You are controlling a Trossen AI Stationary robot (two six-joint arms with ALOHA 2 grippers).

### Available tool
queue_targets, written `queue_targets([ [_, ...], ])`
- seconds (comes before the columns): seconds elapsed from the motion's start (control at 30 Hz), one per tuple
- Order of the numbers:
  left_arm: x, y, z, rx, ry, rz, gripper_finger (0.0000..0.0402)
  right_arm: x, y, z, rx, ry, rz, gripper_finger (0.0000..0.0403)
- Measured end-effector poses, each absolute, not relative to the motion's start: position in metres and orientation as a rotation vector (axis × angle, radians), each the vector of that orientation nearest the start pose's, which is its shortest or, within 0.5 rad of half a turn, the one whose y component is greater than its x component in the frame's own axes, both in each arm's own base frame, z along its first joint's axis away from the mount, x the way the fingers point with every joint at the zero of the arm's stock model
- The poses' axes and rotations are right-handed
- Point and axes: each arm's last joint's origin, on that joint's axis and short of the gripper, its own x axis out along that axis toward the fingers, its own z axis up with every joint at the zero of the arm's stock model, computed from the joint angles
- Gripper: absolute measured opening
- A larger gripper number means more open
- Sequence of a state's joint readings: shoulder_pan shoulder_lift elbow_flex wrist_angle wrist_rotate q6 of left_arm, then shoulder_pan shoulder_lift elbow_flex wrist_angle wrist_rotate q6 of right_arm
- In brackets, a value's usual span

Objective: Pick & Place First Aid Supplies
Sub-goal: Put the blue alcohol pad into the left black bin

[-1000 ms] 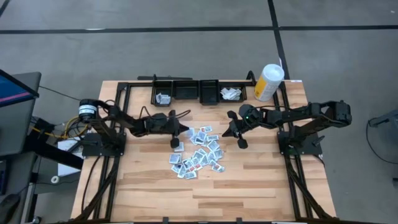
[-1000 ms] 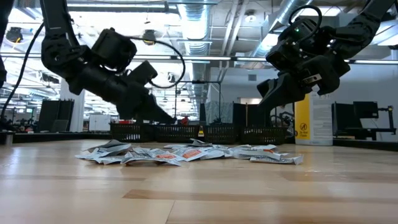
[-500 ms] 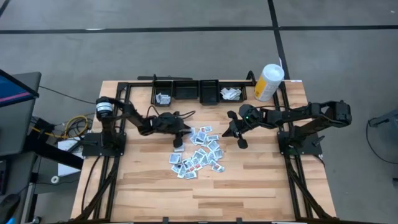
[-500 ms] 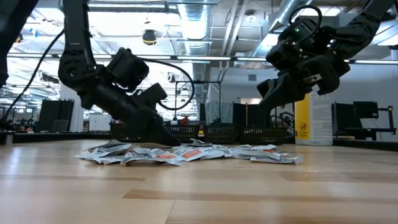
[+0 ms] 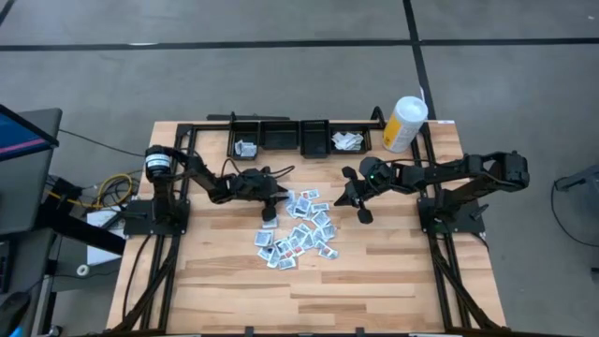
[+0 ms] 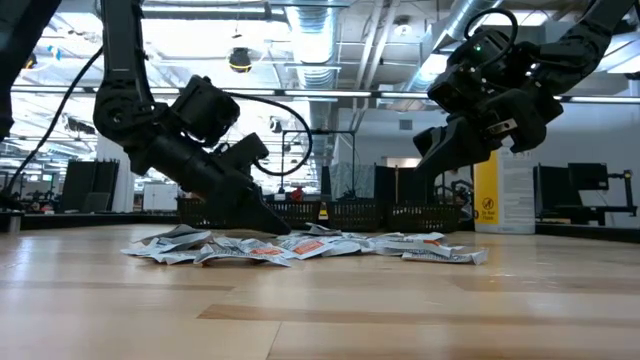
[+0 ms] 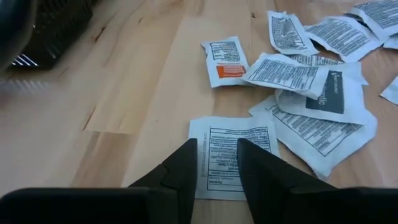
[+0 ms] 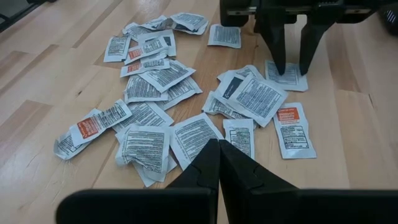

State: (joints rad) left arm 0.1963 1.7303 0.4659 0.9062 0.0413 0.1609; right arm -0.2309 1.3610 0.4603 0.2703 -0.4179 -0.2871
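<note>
The first aid supplies, many small white packets [image 5: 298, 232], lie loose in a pile mid-table. My left gripper [image 7: 216, 148] stands open at the pile's left edge. It slants down, with both fingertips low over one white printed packet [image 7: 255, 132] that lies flat on the wood. The right wrist view shows the same gripper [image 8: 292, 65] over that packet [image 8: 287, 79]. My right gripper [image 5: 363, 215] hangs shut above the table to the right of the pile, and its shut fingers [image 8: 219, 149] hold nothing. My left gripper has its two fingertips [image 8: 278, 67] down at the top face of the flat packet [image 7: 219, 132], coming slantwise from the table's left and above. The packet is wider than the gap between the fingers. Whether the tips touch it, I cannot tell.
A row of black bins [image 5: 281, 138] stands at the table's far edge, with packets in the left bin [image 5: 246, 147] and the right bin [image 5: 348, 140]. A tall white-and-yellow canister [image 5: 404, 124] stands at the far right. Bare wood lies toward the near edge.
My left gripper has sunk toward the table and moved a little toward the pile, down over the packet at the pile's left edge. Its fingers have opened. Over the last half second it has moved only a little. The packets have not moved.
</note>
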Motion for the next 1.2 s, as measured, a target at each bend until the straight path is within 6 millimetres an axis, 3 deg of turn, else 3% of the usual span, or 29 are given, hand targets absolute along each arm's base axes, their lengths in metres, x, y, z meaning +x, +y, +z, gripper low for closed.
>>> queue_targets([
  [0.33, 0.285, 0.058, 0.132, 0.166, 0.294, 0.132, 0.0116, 0.237, -0.044, 0.151, -0.080, 0.564, 0.265, 0.0000],
  [0.9, 0.291, 0.065, 0.105, 0.139, 0.375, 0.136, 0.0114, 0.237, -0.044, 0.151, -0.077, 0.565, 0.264, 0.0000],
  [1.2, 0.291, 0.063, 0.103, 0.143, 0.391, 0.126, 0.0058, 0.237, -0.044, 0.151, -0.077, 0.565, 0.264, 0.0000],
])
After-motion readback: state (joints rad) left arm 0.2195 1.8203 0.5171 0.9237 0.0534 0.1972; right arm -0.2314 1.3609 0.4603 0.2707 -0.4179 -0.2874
